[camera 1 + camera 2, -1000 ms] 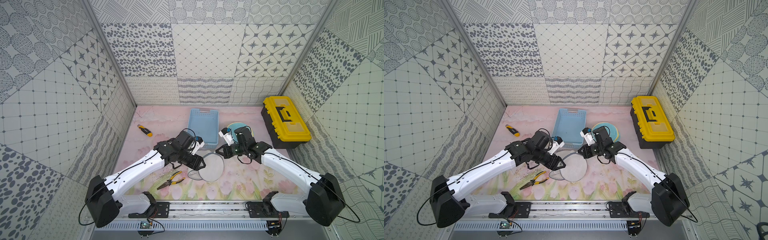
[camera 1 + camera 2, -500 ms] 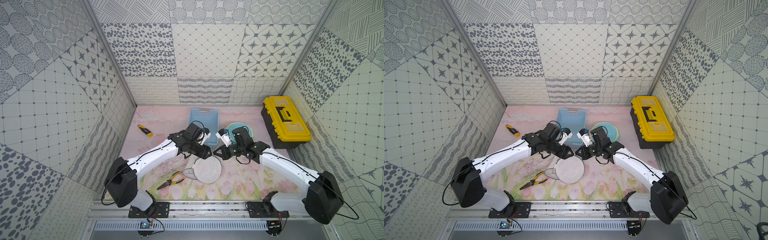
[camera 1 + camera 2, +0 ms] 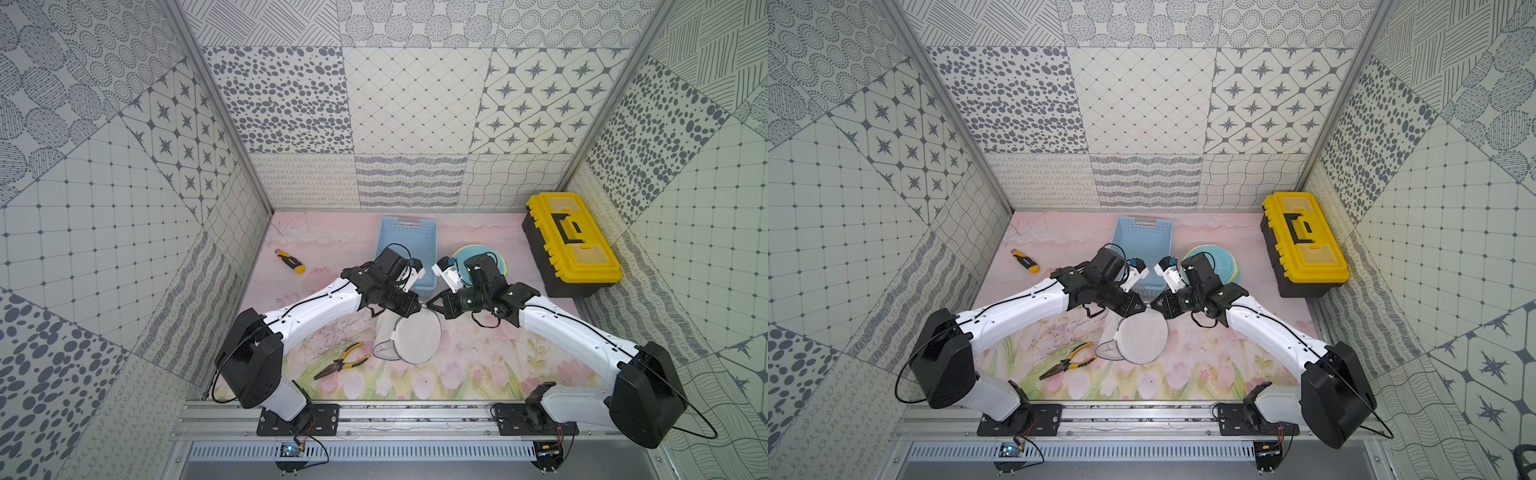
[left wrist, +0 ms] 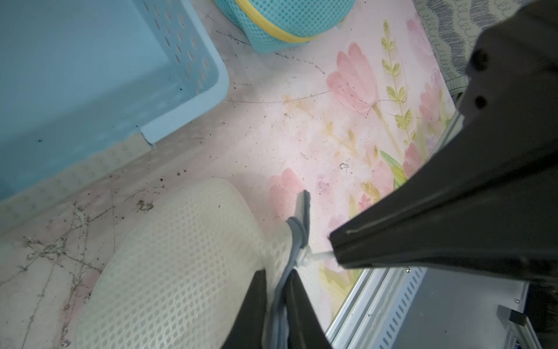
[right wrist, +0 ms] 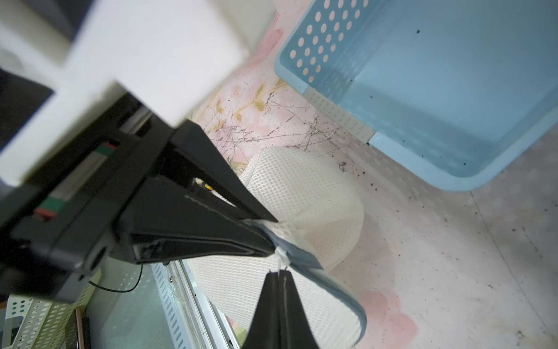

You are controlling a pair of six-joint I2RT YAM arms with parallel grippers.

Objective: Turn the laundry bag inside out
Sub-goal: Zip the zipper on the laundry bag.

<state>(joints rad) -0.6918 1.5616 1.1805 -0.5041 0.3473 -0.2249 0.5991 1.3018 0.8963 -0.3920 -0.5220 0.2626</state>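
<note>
One white mesh laundry bag [image 3: 415, 338] is located near the middle of the floral mat [image 3: 478, 374], in front of the blue basket [image 3: 409, 237]. In both top views the bag is seen as a round disc with a grey rim, tilted up toward the grippers; a collapsed fold of mesh lies at its side nearer the pliers [image 3: 343, 362]. Its long axis cannot be told.

The left gripper [image 4: 279, 290] is clenched on the grey rim of the bag, with the rim pinched between its two black fingers [image 4: 302, 314]. The right gripper [image 5: 279, 275] is clamped on a short white cord at the same rim. The two grippers meet tip to tip at the upper edge of the bag [image 3: 1142, 332].

Items counted:
- one laundry bag, white
- one blue basket with perforated walls
- one round teal mesh item with a yellow band [image 3: 1219, 259], just beside the basket
- one yellow-and-black toolbox [image 3: 571, 245], against the right wall
- one pair of pliers with yellow grips
- one yellow-and-black utility knife [image 3: 290, 261], well apart from the bag

No legible writing or brand is visible on any item.
</note>
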